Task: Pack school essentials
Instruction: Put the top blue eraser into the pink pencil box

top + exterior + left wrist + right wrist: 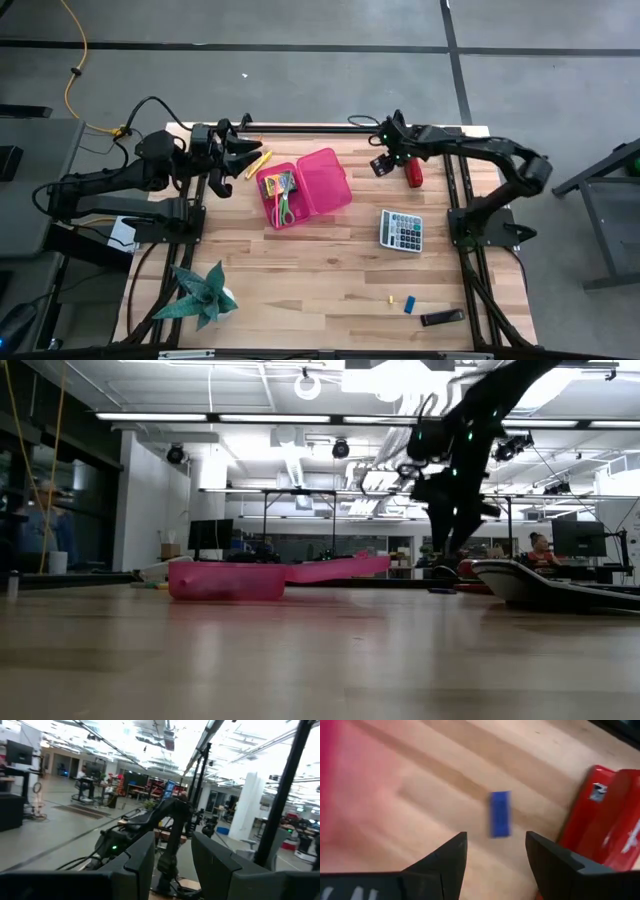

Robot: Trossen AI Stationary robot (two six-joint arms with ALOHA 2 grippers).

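Note:
The open pink box (285, 195) sits mid-table with its lid (325, 180) laid out to the right; it also shows in the low view (225, 580). Inside lie the crayon box (275, 183) and the green-handled scissors (285, 210). Yellow and orange pencils (258, 163) lie on the table by the box's far left corner. My left gripper (232, 152) hovers open just left of them, its fingers pointing level (172, 870). My right gripper (384, 163) is open over a small blue piece (500, 813) beside the red stapler (610, 830). Another blue piece (408, 304) and a yellow piece (390, 298) lie near the table's near edge.
The grey calculator (401, 230) lies right of the box. The red stapler (412, 172) lies at the far edge, just right of my right gripper. A green paper plant (200, 295) stands at the near left corner, and a black bar (441, 318) lies at the near right.

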